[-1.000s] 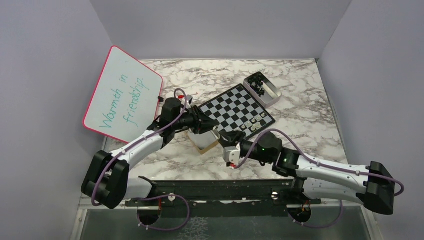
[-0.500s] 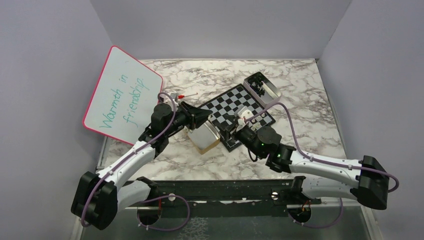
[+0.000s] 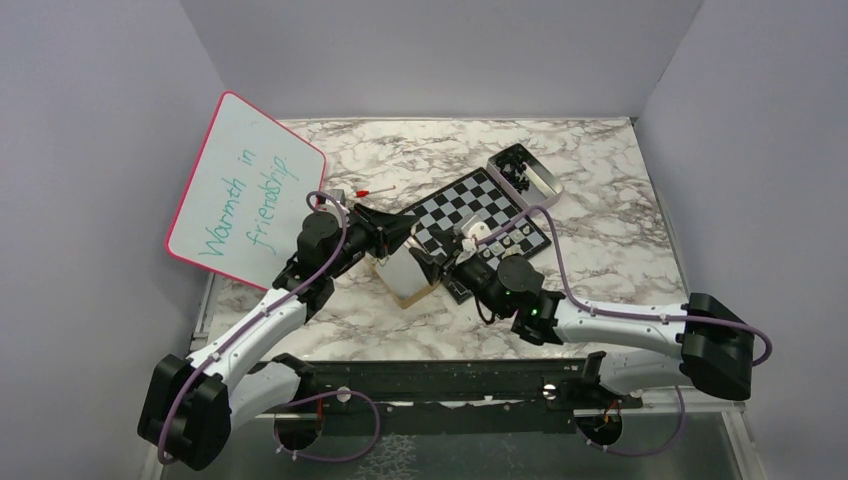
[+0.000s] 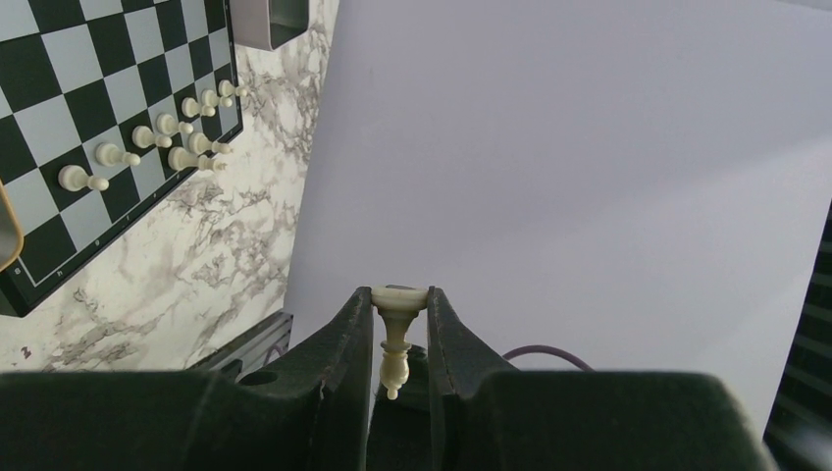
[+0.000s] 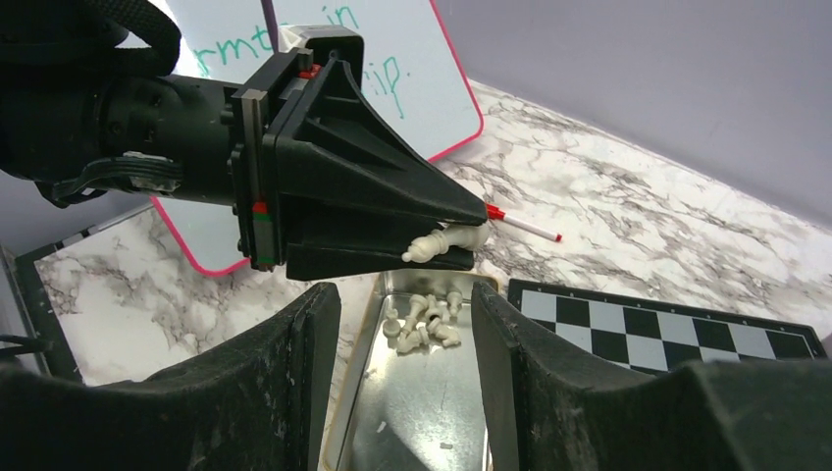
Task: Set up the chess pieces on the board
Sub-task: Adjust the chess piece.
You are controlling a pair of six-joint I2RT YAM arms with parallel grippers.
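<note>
The left gripper [image 4: 399,294] is pinching one pale chess piece [image 4: 394,339] between its black, wedge-shaped plastic fingers. The piece is a slim, cream-white turned figurine, smooth and slightly glossy. Its broad round end is sitting level with the fingertips, and its narrow end is pointing back down the slot toward the wrist.

From the right wrist camera the piece is lying sideways at the very tip of that wedge. It is hanging above a shallow rectangular metal tin [image 5: 417,422], whose shiny floor is carrying a small heap of loose pieces [image 5: 424,322] of the same colour. The right gripper [image 5: 404,294] is standing spread wide and holding nothing, its matt black fingers framing the tin from the near side.

The board [image 3: 470,205], flat with black-and-white squares and a thin black rim, is lying at an angle just beside the tin on the veined marble table [image 3: 600,240]. Two short rows of pale pawns [image 4: 147,135] are standing along one of its edges, apart from the held piece.
</note>
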